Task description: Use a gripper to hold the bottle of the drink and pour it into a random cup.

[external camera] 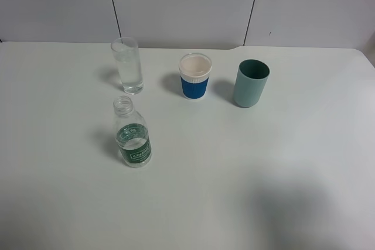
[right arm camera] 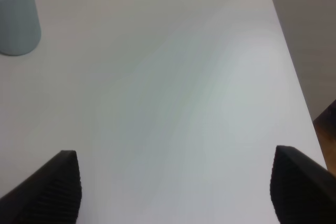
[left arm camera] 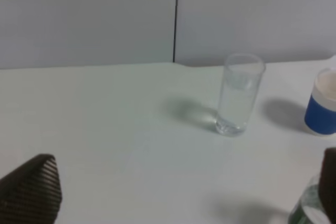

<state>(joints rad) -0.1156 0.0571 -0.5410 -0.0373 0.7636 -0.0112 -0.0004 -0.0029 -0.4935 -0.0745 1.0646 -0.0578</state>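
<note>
The white table [external camera: 246, 162] carries four things, all upright and apart from one another. Toward the back stand three cups in a row: the teal cup [external camera: 251, 83] on the right, the blue-and-white cup [external camera: 195, 76] in the middle, and the glass [external camera: 128, 65] on the left, tall, narrow and clear with liquid in it. Nearer the front, just ahead of the glass, stands the bottle [external camera: 132, 133], capless, with a green label and clear liquid reaching partway up. Neither arm shows in the high view. The left gripper [left arm camera: 184, 198] hangs open above the table, its ribbed fingers [left arm camera: 31, 192] wide apart, with the glass beyond them and the bottle's label at one finger's edge. The right gripper [right arm camera: 176, 190] is also open, holding nothing, over bare table near the table's right edge, the teal cup off to one side.
</note>
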